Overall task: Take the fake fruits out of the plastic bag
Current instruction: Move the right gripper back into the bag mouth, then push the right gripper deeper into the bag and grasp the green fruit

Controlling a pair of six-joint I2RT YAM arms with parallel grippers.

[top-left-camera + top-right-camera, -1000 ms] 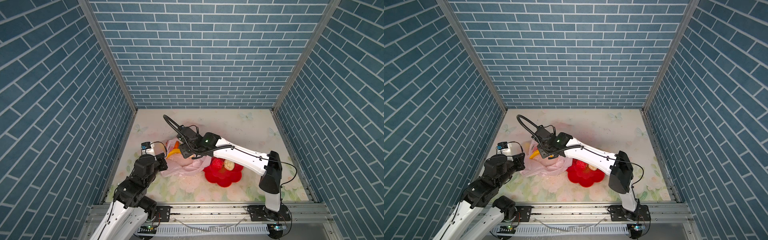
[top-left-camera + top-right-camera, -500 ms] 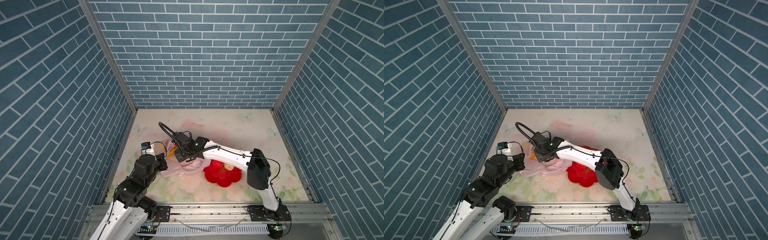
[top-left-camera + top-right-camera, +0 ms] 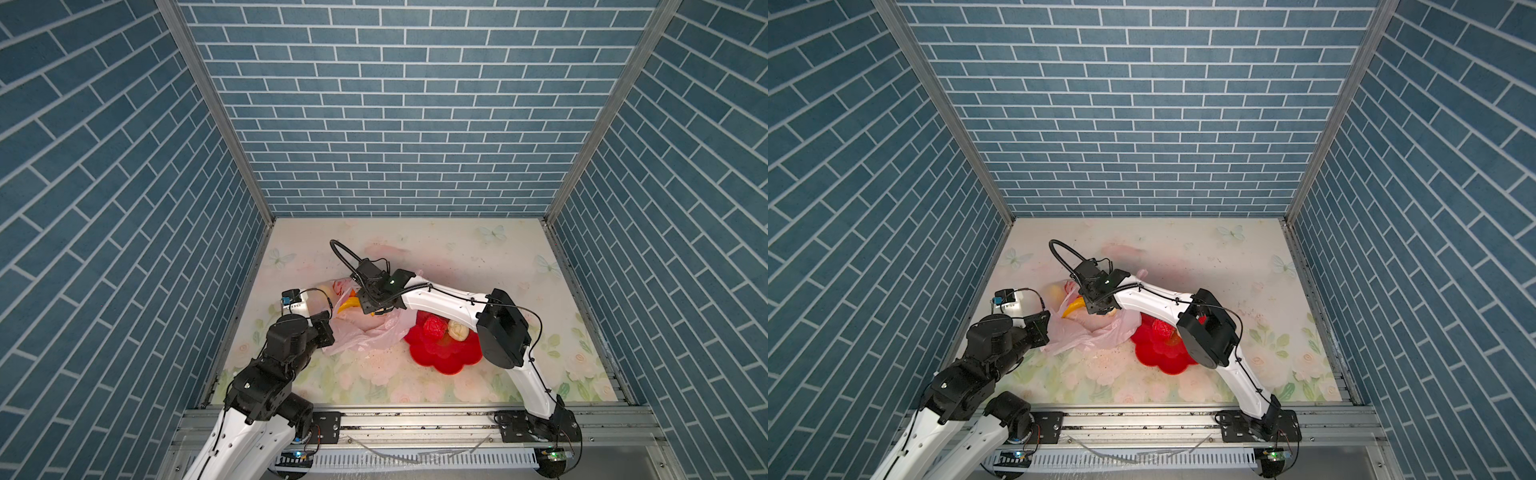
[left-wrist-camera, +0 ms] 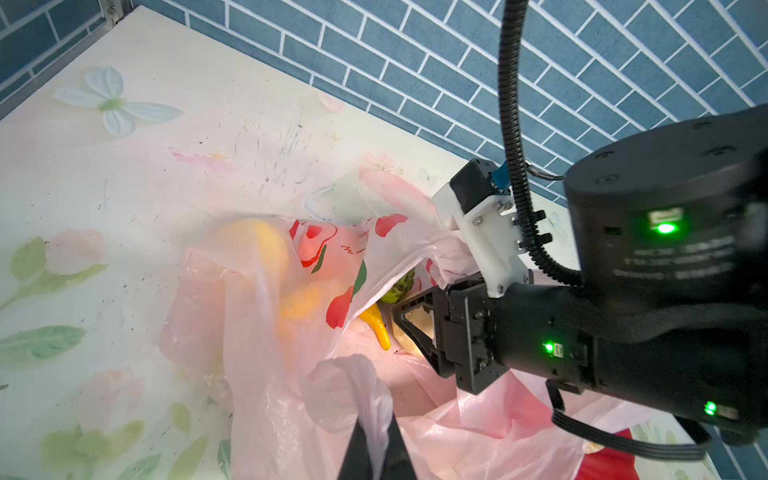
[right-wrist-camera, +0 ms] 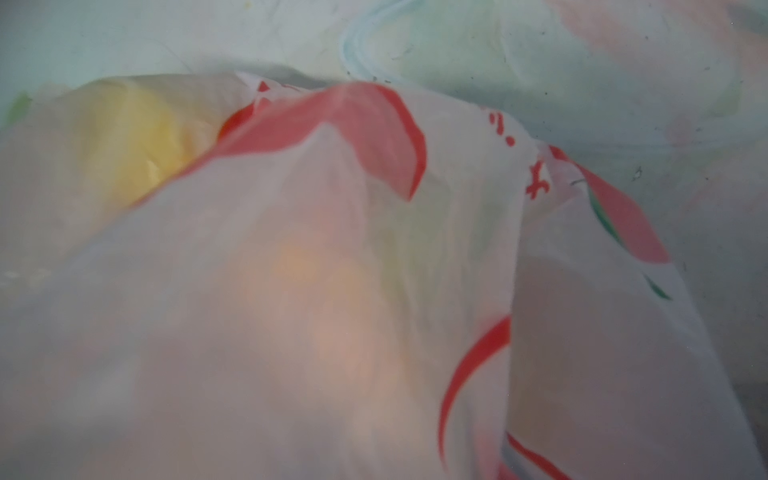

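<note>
The pink plastic bag (image 3: 365, 336) (image 3: 1088, 332) lies crumpled left of centre, mouth open. My left gripper (image 4: 376, 449) (image 3: 328, 332) is shut on a bunched fold of the bag's (image 4: 270, 374) edge. My right gripper (image 4: 401, 322) (image 3: 372, 309) reaches into the mouth beside a yellow banana (image 4: 376, 328) (image 3: 348, 306) and a green fruit (image 4: 401, 286); something cream-white shows at its fingers, and their spacing is unclear. A yellow fruit (image 4: 257, 245) and an orange one (image 4: 303, 299) show through the film. Bag film (image 5: 374, 291) fills the right wrist view.
A red flower-shaped dish (image 3: 449, 359) (image 3: 1163, 357) sits right of the bag, holding a red fruit (image 3: 434, 326) and a cream bumpy one (image 3: 457, 330). The right arm's elbow (image 3: 503, 328) hangs over the dish. Blue brick walls close three sides.
The right arm's elbow has swung left over the dish while its gripper stays at the bag's mouth. The left gripper keeps its hold and has not moved.
</note>
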